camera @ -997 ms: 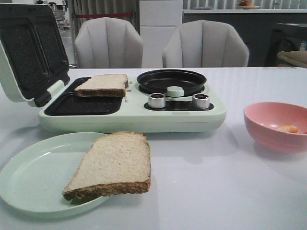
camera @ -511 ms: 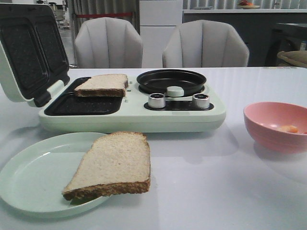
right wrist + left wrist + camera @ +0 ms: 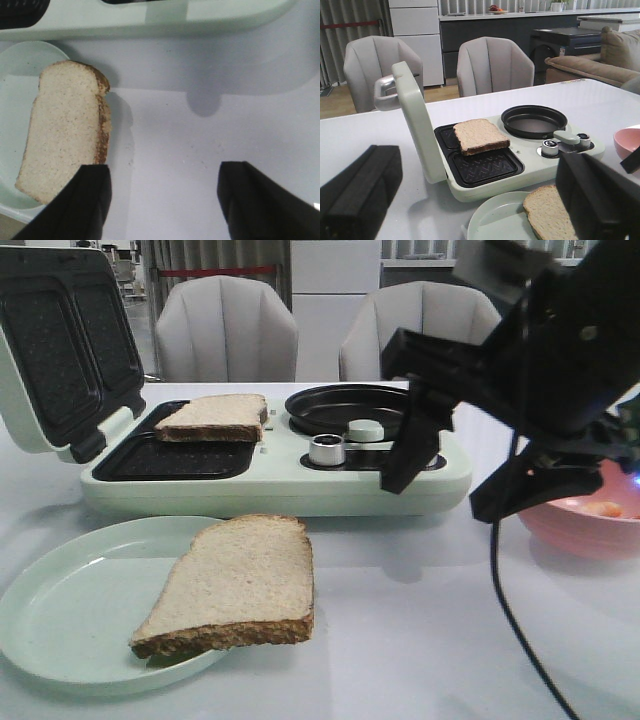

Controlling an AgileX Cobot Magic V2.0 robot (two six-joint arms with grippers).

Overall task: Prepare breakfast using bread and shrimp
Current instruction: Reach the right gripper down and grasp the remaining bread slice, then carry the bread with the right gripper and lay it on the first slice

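Two bread slices (image 3: 214, 416) (image 3: 236, 585), one shrimp (image 3: 603, 508), one plate (image 3: 60, 610), one bowl (image 3: 580, 530), two chairs (image 3: 226, 330) (image 3: 425, 315).

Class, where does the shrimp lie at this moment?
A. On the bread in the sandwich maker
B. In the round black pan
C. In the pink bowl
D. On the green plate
C: the shrimp lies inside the pink bowl, partly behind the right gripper.

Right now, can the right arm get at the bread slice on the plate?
Probably yes. The right claw is open and empty above the table, and the bread slice on the pale green plate lies uncovered beside it, nothing between them.
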